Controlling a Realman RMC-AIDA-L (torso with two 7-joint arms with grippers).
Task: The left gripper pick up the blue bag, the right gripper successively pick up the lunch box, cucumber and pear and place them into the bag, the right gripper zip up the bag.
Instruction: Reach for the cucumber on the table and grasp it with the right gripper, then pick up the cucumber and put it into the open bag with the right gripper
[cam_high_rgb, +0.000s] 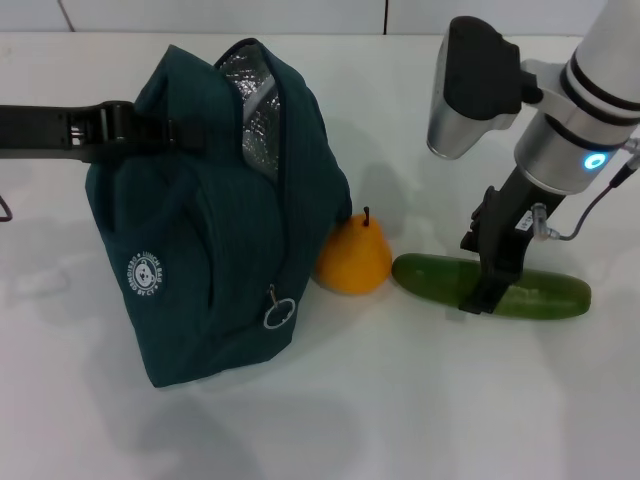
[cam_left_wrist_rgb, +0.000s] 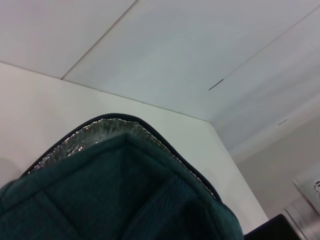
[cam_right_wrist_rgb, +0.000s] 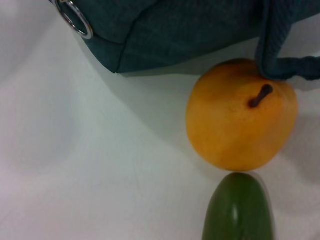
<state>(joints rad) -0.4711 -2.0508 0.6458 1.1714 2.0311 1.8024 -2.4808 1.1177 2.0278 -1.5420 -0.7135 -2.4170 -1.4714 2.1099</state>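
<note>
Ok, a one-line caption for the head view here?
Right gripper down at the cucumber, the pear beside the blue bag that the left gripper holds up.

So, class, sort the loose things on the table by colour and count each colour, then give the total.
Teal-blue: 1, the bag
Yellow-orange: 1, the pear
Green: 1, the cucumber
Total: 3
</note>
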